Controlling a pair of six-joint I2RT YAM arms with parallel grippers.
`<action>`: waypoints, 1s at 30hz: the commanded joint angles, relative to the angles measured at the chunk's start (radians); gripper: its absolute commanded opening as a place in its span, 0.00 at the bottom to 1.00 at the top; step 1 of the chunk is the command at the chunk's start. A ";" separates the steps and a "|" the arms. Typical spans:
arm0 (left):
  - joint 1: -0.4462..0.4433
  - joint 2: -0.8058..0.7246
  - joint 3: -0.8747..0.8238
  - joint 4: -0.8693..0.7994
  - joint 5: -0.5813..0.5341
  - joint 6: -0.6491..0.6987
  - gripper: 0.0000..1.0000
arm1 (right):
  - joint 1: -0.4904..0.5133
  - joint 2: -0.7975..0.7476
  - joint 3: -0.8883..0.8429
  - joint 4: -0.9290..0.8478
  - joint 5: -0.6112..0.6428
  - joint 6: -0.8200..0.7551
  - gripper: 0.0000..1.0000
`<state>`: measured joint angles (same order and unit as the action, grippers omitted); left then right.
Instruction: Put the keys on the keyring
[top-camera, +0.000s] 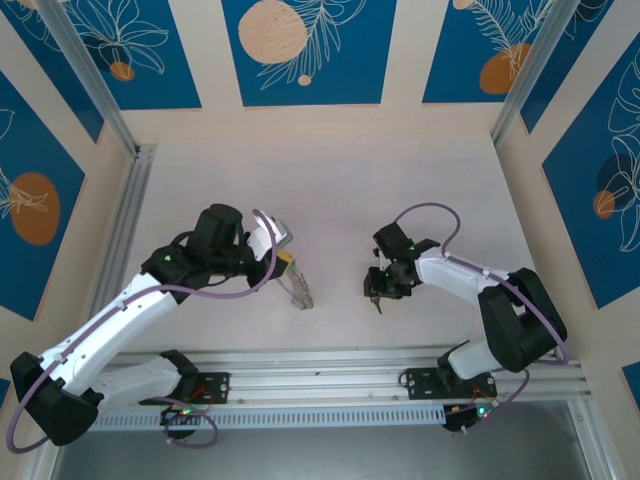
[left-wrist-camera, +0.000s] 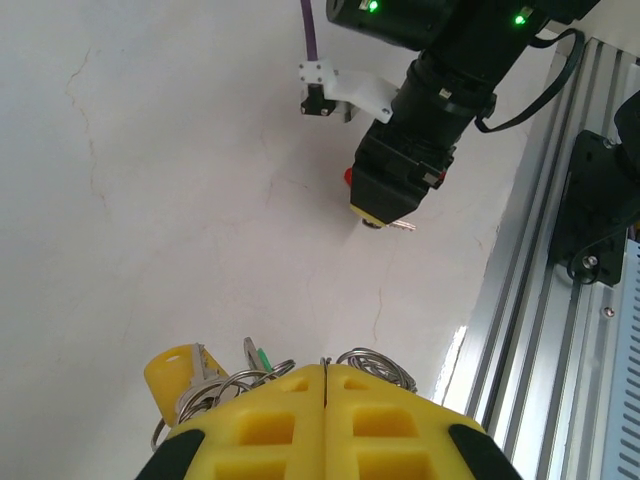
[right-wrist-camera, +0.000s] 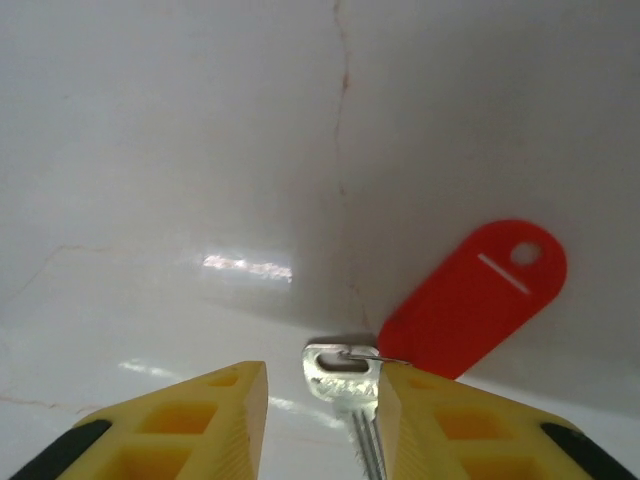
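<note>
My left gripper (top-camera: 287, 262) is shut on the keyring (top-camera: 300, 292), which hangs below it over the table. In the left wrist view the closed yellow fingers (left-wrist-camera: 300, 420) pinch grey wire rings (left-wrist-camera: 378, 364), with a yellow tag (left-wrist-camera: 170, 376) and a small green tag (left-wrist-camera: 263, 358) poking out to the left. My right gripper (right-wrist-camera: 322, 378) is low over the table, its jaws partly apart around a silvery key (right-wrist-camera: 345, 376). The key's head touches the right finger (right-wrist-camera: 450, 420), with a gap to the left finger. Its red plastic tag (right-wrist-camera: 475, 297) lies just beyond.
The white tabletop (top-camera: 330, 190) has faint cracks. An aluminium rail (top-camera: 330, 375) runs along the near edge, close to both arm bases. Blue patterned panels wall in the back and sides. In the left wrist view the right gripper (left-wrist-camera: 385, 205) stands ahead, near the rail (left-wrist-camera: 530, 300).
</note>
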<state>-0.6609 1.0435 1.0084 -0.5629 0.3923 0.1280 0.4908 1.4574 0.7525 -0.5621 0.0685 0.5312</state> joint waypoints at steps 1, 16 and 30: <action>0.014 0.003 0.002 0.039 0.040 -0.019 0.00 | 0.018 0.035 0.040 -0.011 0.054 -0.011 0.33; 0.018 -0.025 -0.013 0.067 0.077 -0.021 0.00 | 0.080 0.067 0.063 -0.063 0.154 0.034 0.28; 0.017 -0.030 -0.018 0.081 0.101 -0.027 0.00 | 0.087 0.014 0.023 -0.070 0.156 0.061 0.20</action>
<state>-0.6544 1.0359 0.9909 -0.5182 0.4500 0.1097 0.5705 1.4952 0.7902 -0.6003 0.2115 0.5701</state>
